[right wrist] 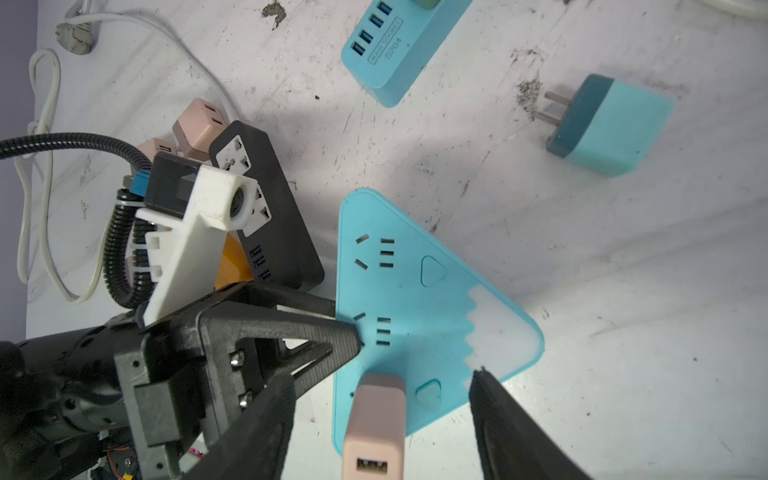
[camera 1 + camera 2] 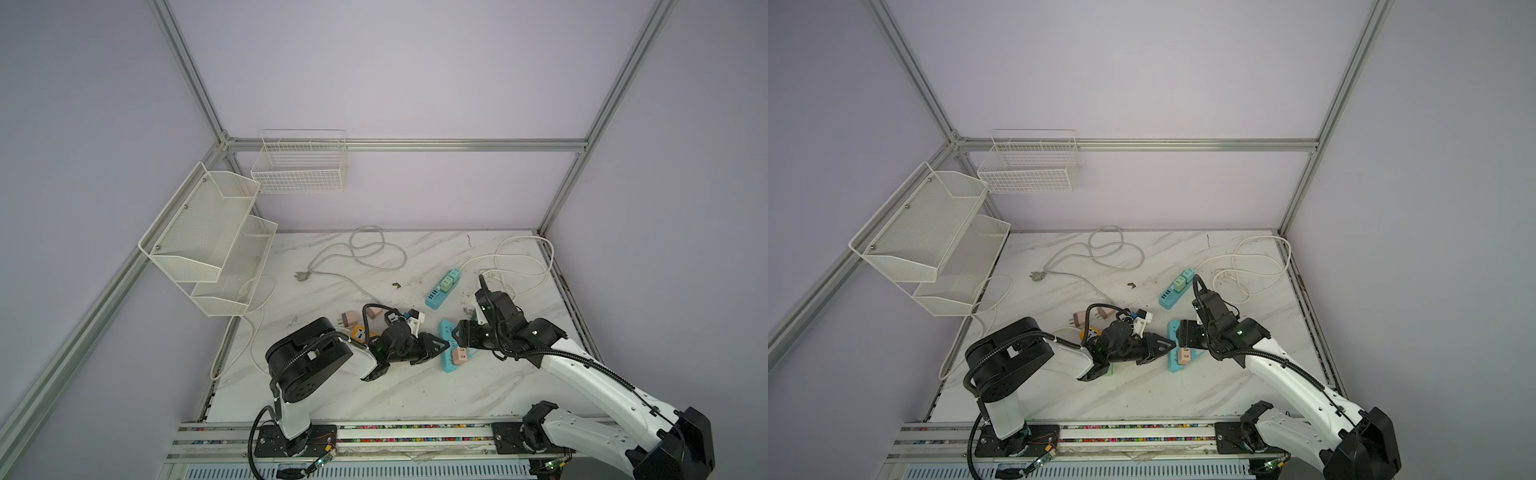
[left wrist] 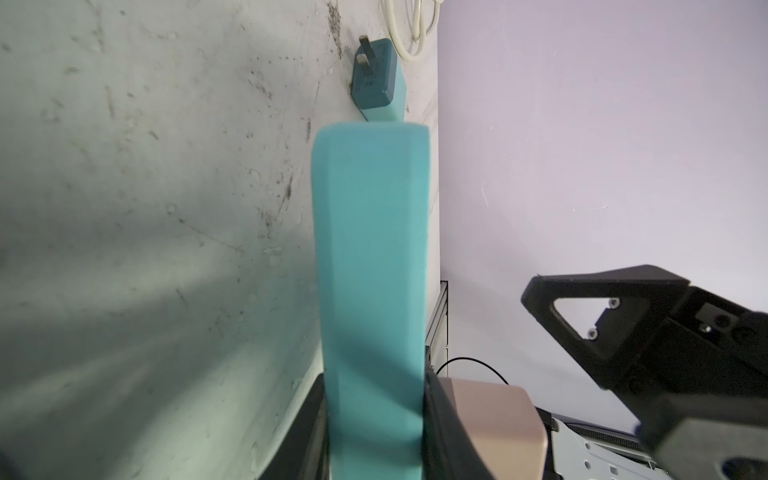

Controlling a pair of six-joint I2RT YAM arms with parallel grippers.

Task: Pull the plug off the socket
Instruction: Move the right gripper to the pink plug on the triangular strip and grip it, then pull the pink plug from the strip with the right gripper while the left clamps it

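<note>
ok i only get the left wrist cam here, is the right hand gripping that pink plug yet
observer: not yet. in the right wrist view the right hand is open, straddling the pink plug with a gap on each side
operator: is the plug fully in the socket
observer: looks seated. its base sits against the face of the teal triangular strip and no prongs show
operator: anything else plugged into that strip
observer: no, its other two socket sets show bare slots
</note>
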